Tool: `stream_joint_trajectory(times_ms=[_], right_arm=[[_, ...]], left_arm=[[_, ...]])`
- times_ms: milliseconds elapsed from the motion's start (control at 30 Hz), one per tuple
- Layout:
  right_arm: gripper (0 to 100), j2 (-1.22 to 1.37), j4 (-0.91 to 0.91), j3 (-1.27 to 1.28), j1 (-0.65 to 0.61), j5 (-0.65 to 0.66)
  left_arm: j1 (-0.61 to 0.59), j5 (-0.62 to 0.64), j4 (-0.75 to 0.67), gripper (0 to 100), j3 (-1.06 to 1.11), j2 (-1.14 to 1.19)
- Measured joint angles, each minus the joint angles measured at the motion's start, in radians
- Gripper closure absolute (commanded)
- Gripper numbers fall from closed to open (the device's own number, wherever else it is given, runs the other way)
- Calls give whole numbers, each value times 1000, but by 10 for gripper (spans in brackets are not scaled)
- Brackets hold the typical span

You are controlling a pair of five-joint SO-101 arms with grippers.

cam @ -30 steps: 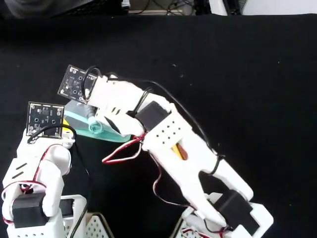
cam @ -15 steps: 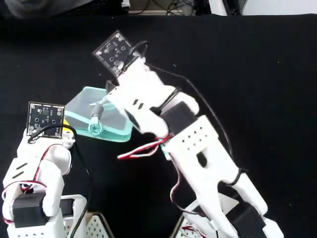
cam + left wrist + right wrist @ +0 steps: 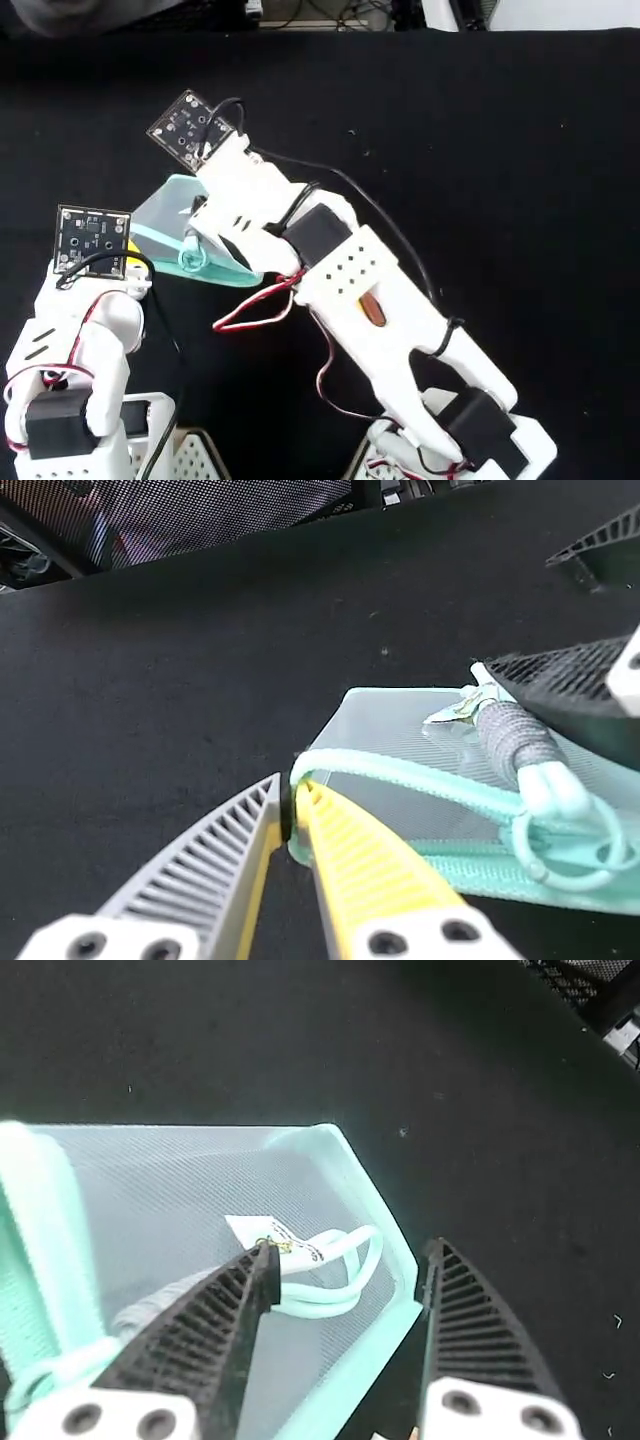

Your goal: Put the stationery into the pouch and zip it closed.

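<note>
A teal mesh pouch [image 3: 165, 215] is held up above the black table, left of centre. My left gripper [image 3: 292, 798] is shut on the pouch's corner seam [image 3: 305, 775], with the grey and yellow fingers pinched together. A grey-wrapped zipper pull [image 3: 510, 740] with a teal ring [image 3: 565, 845] lies on top of the pouch [image 3: 400, 730]. My right gripper [image 3: 350, 1252] hovers open over the mesh pouch [image 3: 140, 1190], its black fingers [image 3: 210, 1330] straddling a white tag [image 3: 268, 1235] and a teal cord loop [image 3: 345, 1275]. The right arm [image 3: 300, 240] covers the pouch's right side.
The black cloth table [image 3: 500, 150] has free room to the right and toward the far edge. The left arm's body [image 3: 75, 340] stands at the near left corner. Cables and equipment [image 3: 320, 12] lie beyond the far edge.
The right arm moved a little to the right half a second ago, then came back left over the pouch. The left arm and pouch have stayed in place.
</note>
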Motion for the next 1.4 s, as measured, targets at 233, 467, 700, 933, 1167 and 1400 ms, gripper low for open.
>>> stream_joint_trajectory(times_ms=[233,467,700,933,1167,1400], right_arm=[[764,-51,8,0,-18,-9],[766,-63,8,0,-112,-8],[768,-60,71,34,-55,-9],[769,-127,270,35,29,15],[769,-364,506,38,29,206],[769,-445,315,123,29,144]], left_arm=[[0,0,0,970,17,-3],[0,0,0,970,17,-2],[0,0,0,970,17,-2],[3,0,0,970,17,-2],[3,0,0,970,17,-2],[3,0,0,970,17,-2]])
